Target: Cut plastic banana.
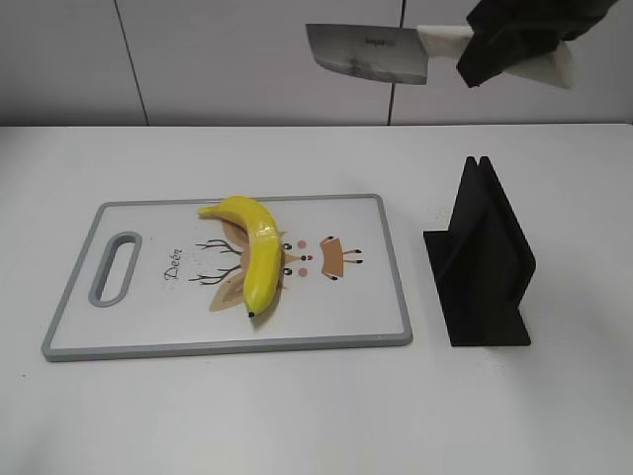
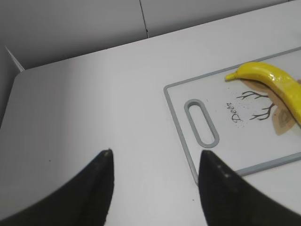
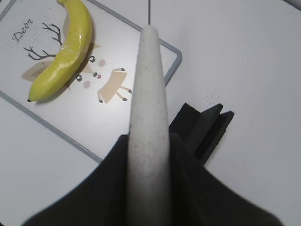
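The plastic banana (image 1: 256,252) lies whole on the cutting board (image 1: 129,336), bright yellow, dark tip toward the front. It also shows in the left wrist view (image 2: 277,84) and the right wrist view (image 3: 66,56). My right gripper (image 1: 495,54) is shut on the white handle (image 3: 148,141) of a cleaver (image 1: 366,51), held high above the table, behind and right of the board, blade pointing left. My left gripper (image 2: 155,162) is open and empty over bare table left of the board; it is out of the exterior view.
A black knife stand (image 1: 482,262) stands on the table right of the board (image 3: 207,127). The board has a grey rim, a handle slot (image 1: 115,267) at its left end and a deer print. The table's far edge meets a grey wall.
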